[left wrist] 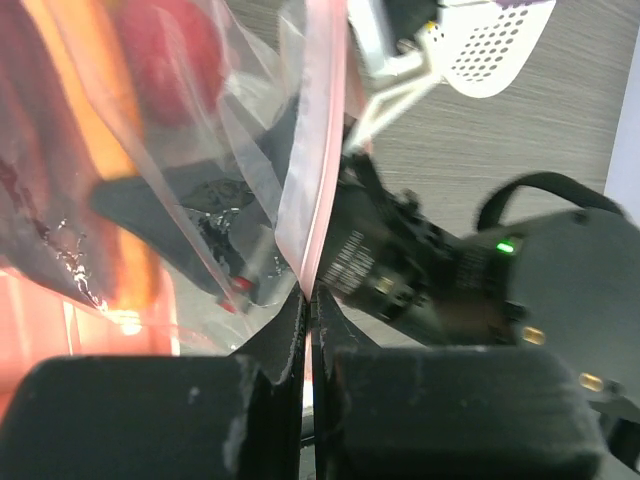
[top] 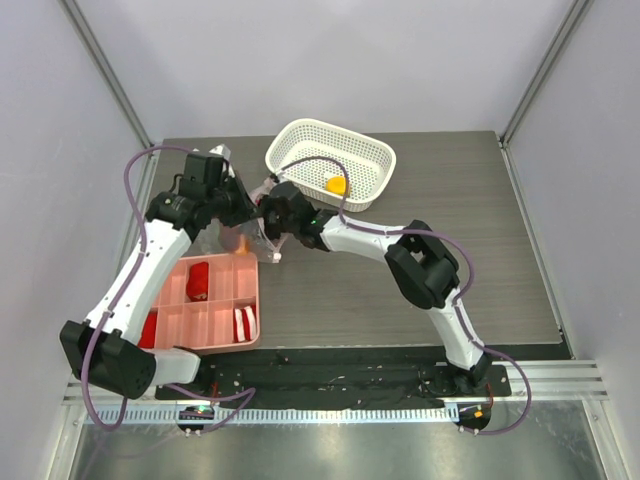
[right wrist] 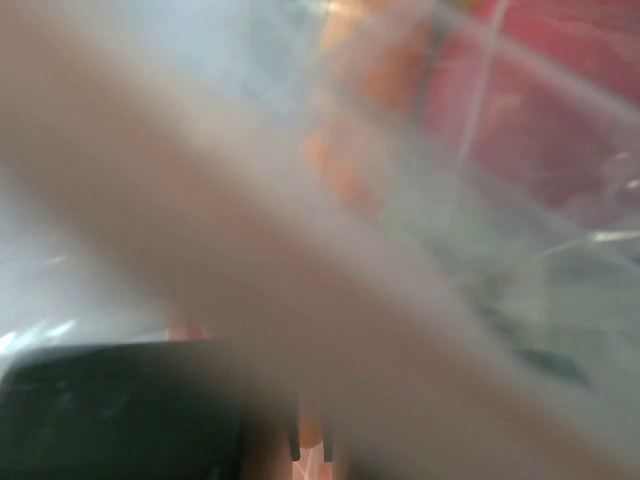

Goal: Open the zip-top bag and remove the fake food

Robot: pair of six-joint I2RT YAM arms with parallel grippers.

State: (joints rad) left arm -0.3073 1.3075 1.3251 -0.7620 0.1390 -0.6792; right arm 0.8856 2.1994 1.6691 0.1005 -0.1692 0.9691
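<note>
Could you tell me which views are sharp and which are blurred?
Top external: sharp, evenly lit; left wrist: the zip-top bag is soft up close, with small glints on its plastic; right wrist: almost wholly out of focus, plastic filling the frame.

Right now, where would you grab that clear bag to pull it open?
By the pink zip strip at the bag's mouth, coming from the side opposite the left end effector, which pinches it. The strip stands as a thin, flat ridge, so closing across its flat faces likely holds better than the slack film.

grey table (top: pixel 400 300), white basket (top: pixel 365 178), pink tray (top: pixel 215 322)
</note>
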